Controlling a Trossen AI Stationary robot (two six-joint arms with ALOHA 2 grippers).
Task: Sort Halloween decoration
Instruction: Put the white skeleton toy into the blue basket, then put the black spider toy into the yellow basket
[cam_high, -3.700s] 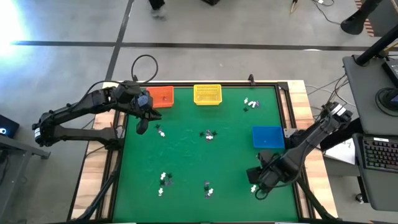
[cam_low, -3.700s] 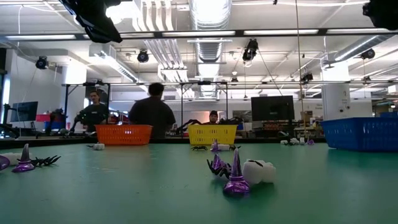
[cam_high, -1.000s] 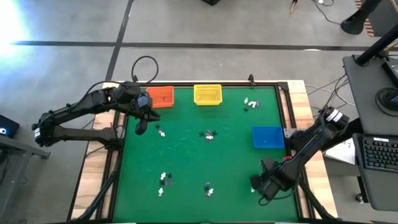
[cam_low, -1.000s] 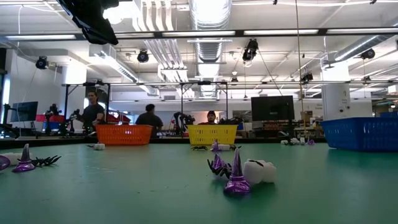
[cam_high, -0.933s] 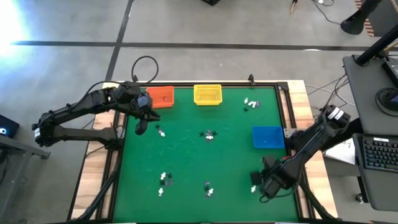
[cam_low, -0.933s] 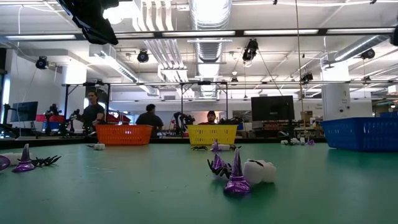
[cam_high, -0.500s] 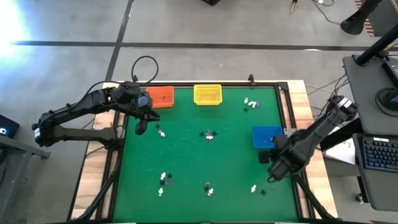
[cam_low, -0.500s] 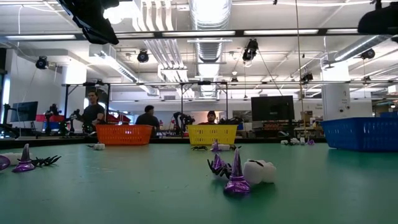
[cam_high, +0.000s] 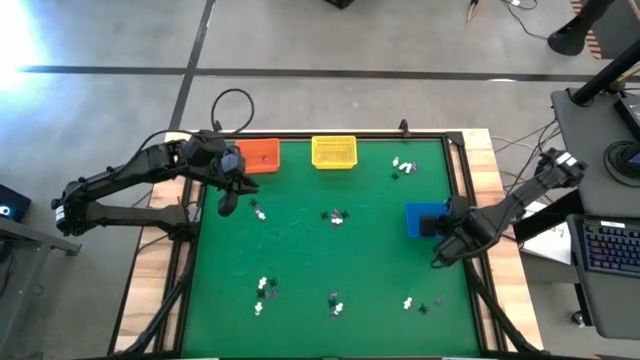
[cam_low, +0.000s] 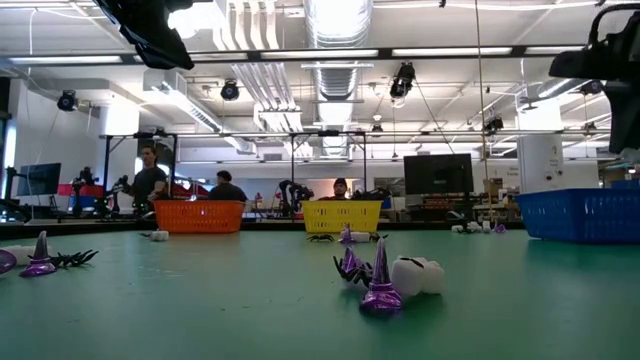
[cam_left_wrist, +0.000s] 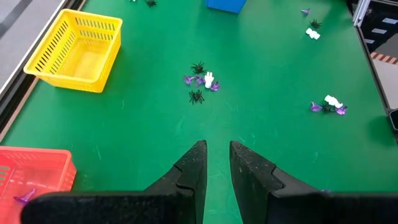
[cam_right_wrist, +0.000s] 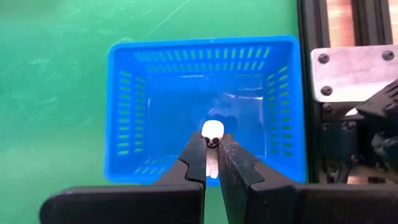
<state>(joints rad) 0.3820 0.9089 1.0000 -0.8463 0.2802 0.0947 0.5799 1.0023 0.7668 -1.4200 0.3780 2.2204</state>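
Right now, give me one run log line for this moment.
right gripper: shut on white trinket, above blue basket | left gripper: empty, near orange basket

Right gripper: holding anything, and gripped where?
Yes. The right gripper pinches a small white trinket by its lower part, rounded top poking out above the fingertips, over the blue basket. The left gripper holds nothing.

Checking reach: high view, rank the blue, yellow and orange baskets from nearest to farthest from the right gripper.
Measured from the right gripper:
1. blue basket, directly under it at the table's right edge.
2. yellow basket, back edge, middle.
3. orange basket, back-left corner.
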